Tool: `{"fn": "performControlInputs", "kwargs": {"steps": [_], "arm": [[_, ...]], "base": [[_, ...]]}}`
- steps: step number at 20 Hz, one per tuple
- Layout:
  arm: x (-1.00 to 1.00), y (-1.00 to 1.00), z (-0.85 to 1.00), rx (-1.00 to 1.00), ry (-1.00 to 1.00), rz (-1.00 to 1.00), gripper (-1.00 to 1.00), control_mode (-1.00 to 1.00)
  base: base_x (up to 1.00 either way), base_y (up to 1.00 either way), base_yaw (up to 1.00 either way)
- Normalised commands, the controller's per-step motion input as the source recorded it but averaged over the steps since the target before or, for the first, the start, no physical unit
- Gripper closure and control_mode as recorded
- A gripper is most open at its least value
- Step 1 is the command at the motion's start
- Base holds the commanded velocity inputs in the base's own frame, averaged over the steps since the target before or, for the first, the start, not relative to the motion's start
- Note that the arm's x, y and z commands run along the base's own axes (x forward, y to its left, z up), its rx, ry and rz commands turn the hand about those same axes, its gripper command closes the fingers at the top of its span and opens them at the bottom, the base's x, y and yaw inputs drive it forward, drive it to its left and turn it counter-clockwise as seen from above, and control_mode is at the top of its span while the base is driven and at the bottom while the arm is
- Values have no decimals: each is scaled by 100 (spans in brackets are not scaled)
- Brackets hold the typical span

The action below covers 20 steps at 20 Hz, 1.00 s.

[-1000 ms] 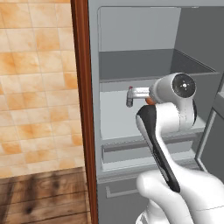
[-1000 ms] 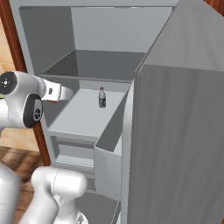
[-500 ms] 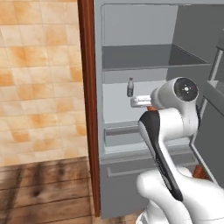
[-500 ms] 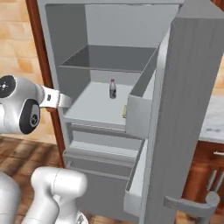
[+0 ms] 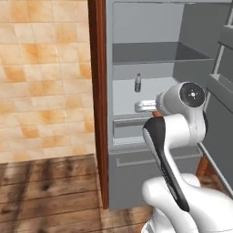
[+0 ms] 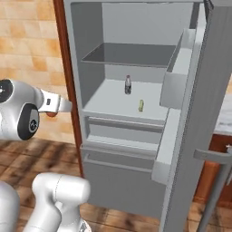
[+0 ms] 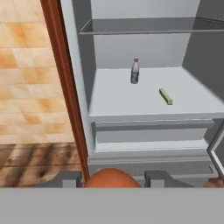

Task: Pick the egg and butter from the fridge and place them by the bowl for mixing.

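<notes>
Facing me stands the fridge [image 6: 136, 149], its door swung wide open to the right in the right base view, with the inner shelves, the drawer and the door bins exposed. A brown wooden panel [image 5: 98, 104] runs up its left edge, with a tiled wall [image 5: 45, 77] beside that and a wooden floor [image 5: 45, 191] below. On the middle shelf, the clear bottle [image 7: 135, 71] with its red-and-white cap stands upright toward the back. To the right of the bottle and nearer the shelf front, well apart from it, the butter [image 7: 165, 96] lies flat as a slim pale yellow-green stick. My gripper [image 7: 113, 179] sits outside the fridge, level with the drawer front in the hand view and left of the cabinet in the right base view. Its fingers [image 7: 156, 178] are clamped on the egg [image 7: 112, 179], whose rounded orange-brown top rises between them; the egg also shows partly under the wrist in the right base view.
</notes>
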Motion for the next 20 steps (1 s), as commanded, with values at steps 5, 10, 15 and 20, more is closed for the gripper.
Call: {"fn": "performControlInputs", "kwargs": {"steps": [5, 10, 15, 20], "arm": [[0, 0, 0, 0, 0, 0, 100, 100], [0, 0, 0, 0, 0, 0, 100, 100], [0, 0, 0, 0, 0, 0, 100, 100], [0, 0, 0, 0, 0, 0, 100, 100]], "base": [[-25, 35, -2], [-2, 30, 89], [0, 16, 93], [0, 10, 96]]}}
